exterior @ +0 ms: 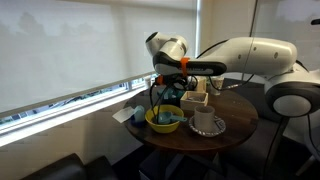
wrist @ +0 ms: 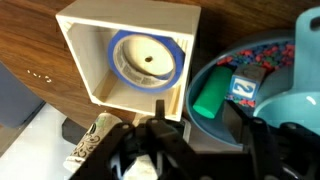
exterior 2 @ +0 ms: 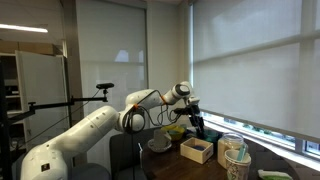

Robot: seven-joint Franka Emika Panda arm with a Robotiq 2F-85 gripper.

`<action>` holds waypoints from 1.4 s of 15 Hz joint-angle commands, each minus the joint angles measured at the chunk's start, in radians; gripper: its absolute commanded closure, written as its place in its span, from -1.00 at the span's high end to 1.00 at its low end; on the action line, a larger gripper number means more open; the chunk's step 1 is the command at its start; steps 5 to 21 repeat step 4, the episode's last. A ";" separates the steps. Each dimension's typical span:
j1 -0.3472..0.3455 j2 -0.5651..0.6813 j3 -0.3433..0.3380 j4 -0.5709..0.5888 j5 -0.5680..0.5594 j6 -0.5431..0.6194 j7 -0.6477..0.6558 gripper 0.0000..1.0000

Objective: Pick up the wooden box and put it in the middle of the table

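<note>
The wooden box [wrist: 128, 52] is pale tan and open-topped, with a blue tape roll [wrist: 146, 58] inside. It stands on the round dark brown table [exterior: 238, 112] and shows in both exterior views [exterior: 195, 98] [exterior 2: 197, 150]. My gripper [wrist: 198, 114] is open and empty. It hovers above the gap between the box's side wall and the bowl, touching neither, and shows in both exterior views [exterior: 163, 90] [exterior 2: 197, 123].
A teal bowl [exterior: 165, 119] holds a green block [wrist: 211, 92] and small items right beside the box. A white mug on a saucer [exterior: 207, 123] stands near the table's front. A patterned cup [exterior 2: 236, 158] is by the box. Window blinds are behind.
</note>
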 commanded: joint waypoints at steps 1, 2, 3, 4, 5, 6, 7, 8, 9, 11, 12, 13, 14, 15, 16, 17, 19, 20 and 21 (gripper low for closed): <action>0.030 -0.050 -0.058 0.006 -0.070 0.046 0.063 0.88; 0.029 -0.062 -0.065 0.011 -0.077 0.066 0.085 0.97; 0.025 -0.071 -0.074 0.015 -0.086 0.090 0.105 1.00; 0.015 -0.049 -0.050 0.019 -0.064 0.056 0.058 0.80; 0.015 -0.049 -0.050 0.019 -0.064 0.056 0.058 0.80; 0.015 -0.049 -0.050 0.019 -0.064 0.056 0.058 0.80; 0.015 -0.049 -0.050 0.019 -0.064 0.056 0.058 0.80; 0.015 -0.049 -0.050 0.019 -0.064 0.056 0.058 0.80; 0.015 -0.049 -0.050 0.019 -0.064 0.056 0.058 0.80; 0.015 -0.049 -0.050 0.019 -0.064 0.056 0.058 0.80; 0.015 -0.049 -0.050 0.019 -0.064 0.056 0.058 0.80; 0.015 -0.049 -0.050 0.019 -0.064 0.056 0.058 0.80; 0.015 -0.049 -0.050 0.019 -0.064 0.056 0.058 0.80; 0.015 -0.049 -0.050 0.019 -0.064 0.056 0.058 0.80; 0.015 -0.049 -0.050 0.019 -0.064 0.056 0.058 0.80; 0.015 -0.049 -0.050 0.019 -0.064 0.056 0.058 0.80; 0.015 -0.049 -0.050 0.019 -0.064 0.056 0.058 0.80; 0.015 -0.049 -0.050 0.019 -0.064 0.056 0.058 0.80; 0.015 -0.049 -0.050 0.019 -0.064 0.056 0.058 0.80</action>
